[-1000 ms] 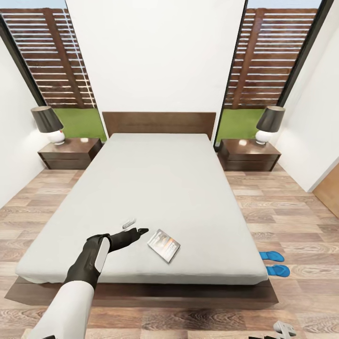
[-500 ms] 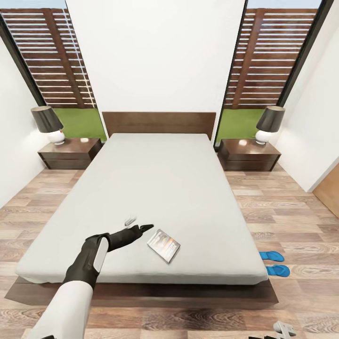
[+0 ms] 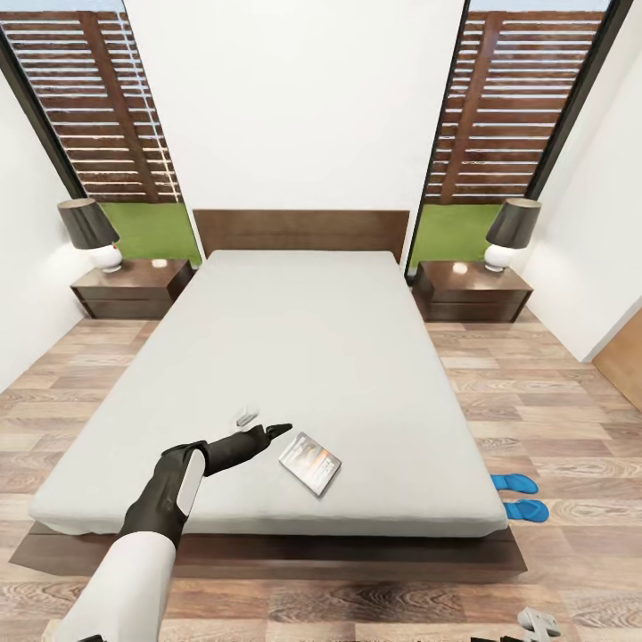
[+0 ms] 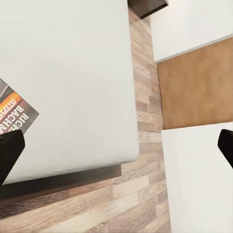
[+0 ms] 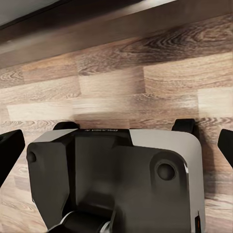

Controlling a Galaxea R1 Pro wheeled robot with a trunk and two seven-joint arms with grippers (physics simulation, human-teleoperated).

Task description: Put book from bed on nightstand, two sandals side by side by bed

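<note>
Head camera high above bed

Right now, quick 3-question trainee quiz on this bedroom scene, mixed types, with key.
1. True or false: the book lies on the bed.
2. Where are the two sandals? A) on the mattress B) on the floor by the bed's right side C) on a nightstand
3. Fill in: the left gripper hovers over the mattress with its jaws ____.

Key:
1. True; it lies near the foot end, just right of the gripper.
2. B
3. open; nothing sits between the fingertips.
</note>
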